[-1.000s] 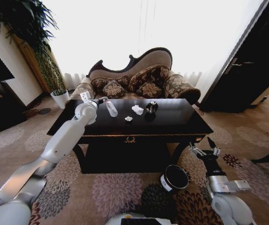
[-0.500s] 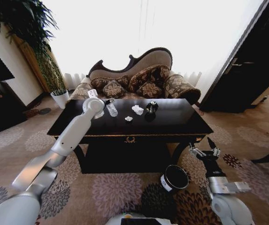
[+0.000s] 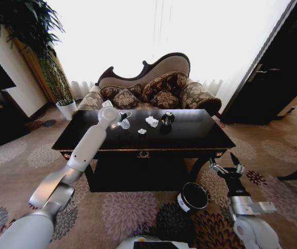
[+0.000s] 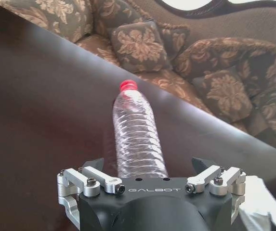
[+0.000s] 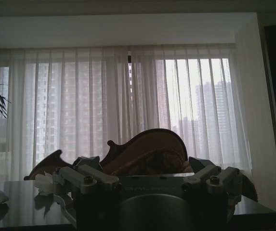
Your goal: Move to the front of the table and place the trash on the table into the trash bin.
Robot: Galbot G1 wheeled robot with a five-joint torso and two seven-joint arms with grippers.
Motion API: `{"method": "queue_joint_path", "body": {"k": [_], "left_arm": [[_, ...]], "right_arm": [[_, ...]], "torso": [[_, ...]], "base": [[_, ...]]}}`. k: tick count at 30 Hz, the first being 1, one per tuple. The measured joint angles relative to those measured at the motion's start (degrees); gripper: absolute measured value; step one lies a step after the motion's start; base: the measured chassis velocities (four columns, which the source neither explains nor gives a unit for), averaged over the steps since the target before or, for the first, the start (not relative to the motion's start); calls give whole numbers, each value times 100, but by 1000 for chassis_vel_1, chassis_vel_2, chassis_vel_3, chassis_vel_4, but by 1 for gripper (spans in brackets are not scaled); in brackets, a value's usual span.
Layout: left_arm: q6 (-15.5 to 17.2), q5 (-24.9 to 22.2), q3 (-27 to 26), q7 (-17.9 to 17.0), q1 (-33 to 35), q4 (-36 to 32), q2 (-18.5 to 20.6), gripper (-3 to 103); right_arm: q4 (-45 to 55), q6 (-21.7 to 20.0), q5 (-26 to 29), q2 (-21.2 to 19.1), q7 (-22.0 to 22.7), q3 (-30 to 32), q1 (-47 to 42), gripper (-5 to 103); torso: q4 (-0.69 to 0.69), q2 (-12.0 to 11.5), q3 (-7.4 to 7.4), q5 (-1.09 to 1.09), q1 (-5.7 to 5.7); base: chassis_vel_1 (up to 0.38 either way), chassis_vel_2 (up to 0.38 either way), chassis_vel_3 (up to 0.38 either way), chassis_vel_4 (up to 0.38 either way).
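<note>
The table (image 3: pixel 200 132) has a glossy black top. On it lie a clear plastic bottle (image 3: pixel 125 123) with a red cap, two white paper wads (image 3: pixel 152 121) (image 3: pixel 142 131) and a black ball-like wad (image 3: pixel 167 119). My left gripper (image 3: pixel 120 119) is stretched over the table's left part. In the left wrist view the bottle (image 4: pixel 138 134) lies on its side, its base between the spread fingers of the open left gripper (image 4: pixel 147 166), which do not touch it. The black trash bin (image 3: pixel 192 197) stands on the carpet at the table's front right. Beside it my right gripper (image 3: pixel 230 168) hangs open, low.
A patterned sofa (image 3: pixel 153 88) stands right behind the table. A white plant pot (image 3: pixel 66 108) and a tall plant are at the back left, dark furniture (image 3: pixel 272 78) at the right. Floral carpet lies open in front of the table.
My left arm has reached farther right across the table, bringing its gripper up to the bottle's base. The right arm, the bin and the wads have stayed put.
</note>
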Motion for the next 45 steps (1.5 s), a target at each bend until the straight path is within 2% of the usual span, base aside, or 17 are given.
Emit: {"method": "queue_joint_path", "body": {"k": [14, 24, 25, 26, 28, 31, 32, 35, 37, 41, 43, 44, 45], "left_arm": [[164, -53, 21, -66, -62, 386, -330, 100], [218, 126, -1, -64, 34, 529, -338, 100], [233, 130, -1, -65, 46, 529, -332, 103], [246, 143, -2, -64, 62, 529, -325, 100], [253, 148, -5, -61, 69, 527, -321, 100], [283, 162, -9, -24, 95, 484, -276, 84], [283, 162, -9, -24, 95, 484, -276, 84], [314, 148, 16, 18, 94, 440, -213, 68], [325, 139, 26, 24, 86, 445, -204, 68], [345, 101, 105, 51, -21, 497, -164, 49], [345, 98, 112, 50, -28, 494, -163, 49], [345, 90, 130, 49, -28, 453, -153, 43], [345, 90, 130, 49, -28, 453, -153, 43]], "right_arm": [[-66, 8, 49, -59, 12, 101, 10, 100], [-90, 23, 80, -80, 22, 131, 2, 100], [-95, 24, 83, -86, 23, 133, 2, 100], [-98, 25, 88, -91, 26, 136, 3, 100], [-98, 25, 90, -93, 27, 136, 3, 100], [-98, 25, 91, -91, 29, 136, 2, 100], [-98, 25, 91, -91, 29, 136, 2, 100], [-94, 27, 86, -52, 27, 118, 0, 100], [-88, 30, 86, -41, 26, 111, 2, 100], [-85, 61, 90, -15, 17, 100, -4, 100], [-89, 67, 91, -15, 16, 100, -7, 100], [-97, 79, 92, -15, 14, 101, -19, 100], [-97, 79, 92, -15, 14, 101, -19, 100]], "torso": [[-1, 0, 0, 0, 0], [-1, 0, 0, 0, 0], [-1, 0, 0, 0, 0], [-1, 0, 0, 0, 0], [-1, 0, 0, 0, 0], [0, 0, -1, 0, 0], [0, 0, -1, 0, 0], [-1, 0, 0, 0, 0], [-1, 0, 0, -1, 0], [-1, 0, 0, 0, 0], [-1, 0, 0, 0, 0], [-1, 0, 0, 0, 0], [-1, 0, 0, 0, 0]], "base": [[0, 0, 0, 0], [0, 0, 0, 0], [0, 0, 0, 0], [0, 0, 0, 0], [0, 0, 0, 0], [0, 0, 0, 0], [0, 0, 0, 0], [0, 0, 0, 0], [0, 0, 0, 0], [0, 0, 0, 0], [0, 0, 0, 0], [0, 0, 0, 0], [0, 0, 0, 0]]}}
